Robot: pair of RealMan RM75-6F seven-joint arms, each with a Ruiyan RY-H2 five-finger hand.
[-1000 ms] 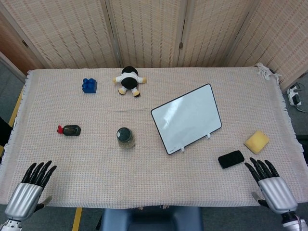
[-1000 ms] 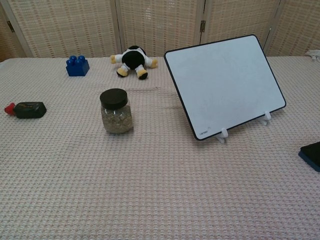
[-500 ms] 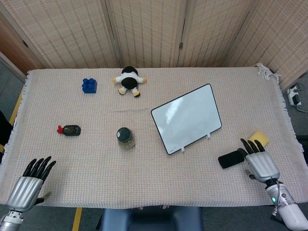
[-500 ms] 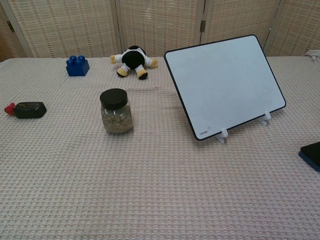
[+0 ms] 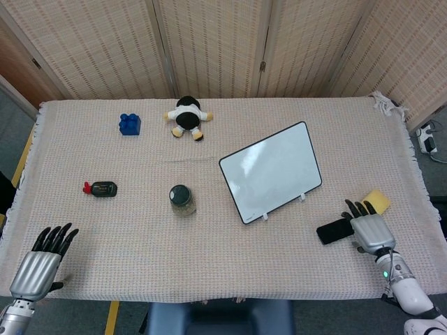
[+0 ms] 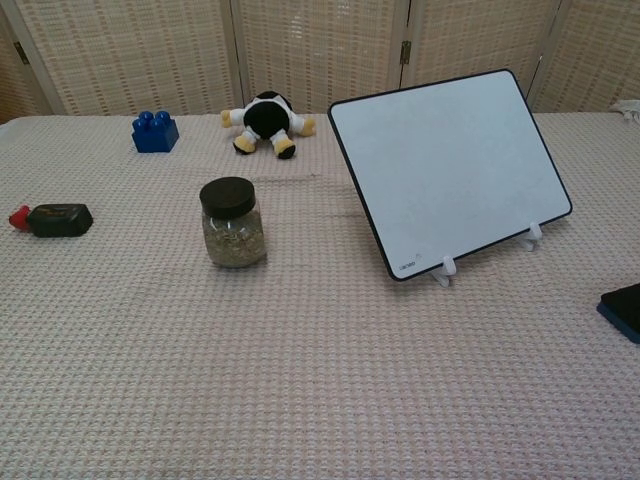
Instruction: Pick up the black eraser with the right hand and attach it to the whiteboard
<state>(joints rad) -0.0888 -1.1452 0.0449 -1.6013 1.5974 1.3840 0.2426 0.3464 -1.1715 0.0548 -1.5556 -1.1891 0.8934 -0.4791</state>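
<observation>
The black eraser [image 5: 332, 231] lies flat on the cloth at the right, below the whiteboard; its left end shows at the chest view's right edge as the eraser [image 6: 624, 309]. The whiteboard [image 5: 271, 172] leans on its small white stand, facing me, also seen as the whiteboard [image 6: 450, 168]. My right hand [image 5: 369, 229] hovers just right of the eraser, fingers apart and pointing away from me, holding nothing. My left hand [image 5: 42, 261] hovers open near the front left table edge. Neither hand shows in the chest view.
A yellow sponge [image 5: 378, 201] sits just beyond my right hand. A glass jar with a black lid [image 5: 181, 199] stands left of the whiteboard. A small black and red item [image 5: 100, 188], a blue block [image 5: 129, 124] and a plush toy [image 5: 187, 116] lie farther left and back.
My right hand has moved forward and left from the front edge to beside the eraser, now covering part of the sponge. My left hand drifted slightly forward.
</observation>
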